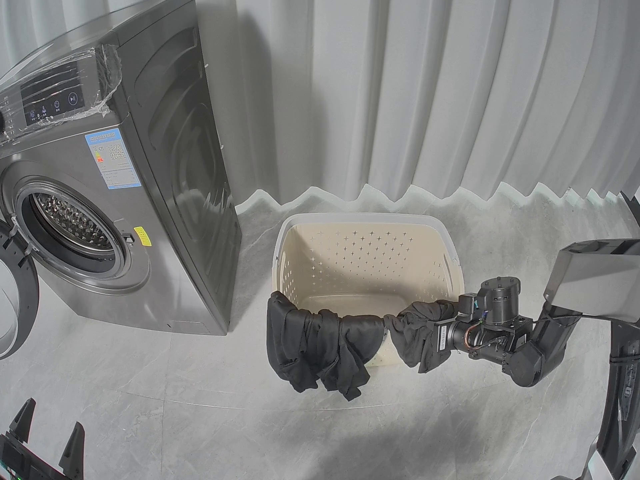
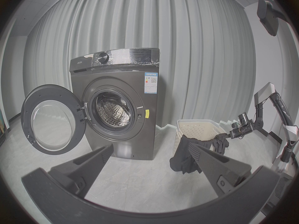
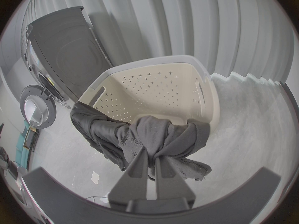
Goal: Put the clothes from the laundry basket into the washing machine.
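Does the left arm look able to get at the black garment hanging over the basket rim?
Likely yes, perhaps after rolling closer: the open left gripper faces the garment across floor; the right gripper clamps cloth beside it.

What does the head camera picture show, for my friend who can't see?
The right end effector grips dark clothes hanging over the near rim of a cream laundry basket. To the left stands a grey washing machine with its door open.

Soft, matt dark clothes (image 1: pixel 320 348) pinched in the right gripper (image 3: pixel 151 164) drape a matt cream plastic laundry basket (image 1: pixel 367 261), a satin-grey metal washing machine (image 1: pixel 173 168) beyond.
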Controlling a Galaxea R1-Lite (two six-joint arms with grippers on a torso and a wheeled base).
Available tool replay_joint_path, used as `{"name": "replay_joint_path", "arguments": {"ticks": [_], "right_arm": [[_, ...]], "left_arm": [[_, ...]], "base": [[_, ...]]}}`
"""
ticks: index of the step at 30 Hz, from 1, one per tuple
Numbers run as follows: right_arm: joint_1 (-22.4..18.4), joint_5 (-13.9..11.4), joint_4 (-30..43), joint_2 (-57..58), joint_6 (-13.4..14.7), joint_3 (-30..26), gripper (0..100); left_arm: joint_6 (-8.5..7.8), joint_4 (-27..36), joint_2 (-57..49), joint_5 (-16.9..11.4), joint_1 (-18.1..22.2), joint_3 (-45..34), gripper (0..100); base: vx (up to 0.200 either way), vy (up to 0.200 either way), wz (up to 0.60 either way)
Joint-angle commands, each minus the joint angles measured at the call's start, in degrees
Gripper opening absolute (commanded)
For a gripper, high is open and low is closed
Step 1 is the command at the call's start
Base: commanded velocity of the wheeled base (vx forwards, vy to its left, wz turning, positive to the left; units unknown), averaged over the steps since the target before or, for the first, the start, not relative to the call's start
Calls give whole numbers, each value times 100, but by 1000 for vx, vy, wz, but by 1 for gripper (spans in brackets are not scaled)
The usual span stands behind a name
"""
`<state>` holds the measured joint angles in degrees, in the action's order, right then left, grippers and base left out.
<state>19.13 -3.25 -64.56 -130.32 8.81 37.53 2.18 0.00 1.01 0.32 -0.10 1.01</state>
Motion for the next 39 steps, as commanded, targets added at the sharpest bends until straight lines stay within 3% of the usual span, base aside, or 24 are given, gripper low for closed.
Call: {"name": "replay_joint_path", "arguments": {"ticks": [1, 15, 29, 35, 39], "right_arm": [[47, -52, -39, 859, -2, -273, 0], [742, 35, 31, 2722, -2, -651, 0], [1120, 334, -48, 4260, 15, -792, 0], [1357, 343, -48, 4278, -20, -712, 0], [1418, 334, -48, 4278, -29, -748, 0]], "left_arm": [[2, 0, -101, 3, 1, -92, 100], [2, 0, -101, 3, 1, -92, 100], [-7, 0, -101, 3, 1, -92, 100], [-69, -9, -101, -5, 1, -92, 100], [10, -9, -101, 3, 1, -92, 100]], "base": [[0, 0, 0], [0, 0, 0], [0, 0, 0], [0, 0, 0], [0, 0, 0]]}}
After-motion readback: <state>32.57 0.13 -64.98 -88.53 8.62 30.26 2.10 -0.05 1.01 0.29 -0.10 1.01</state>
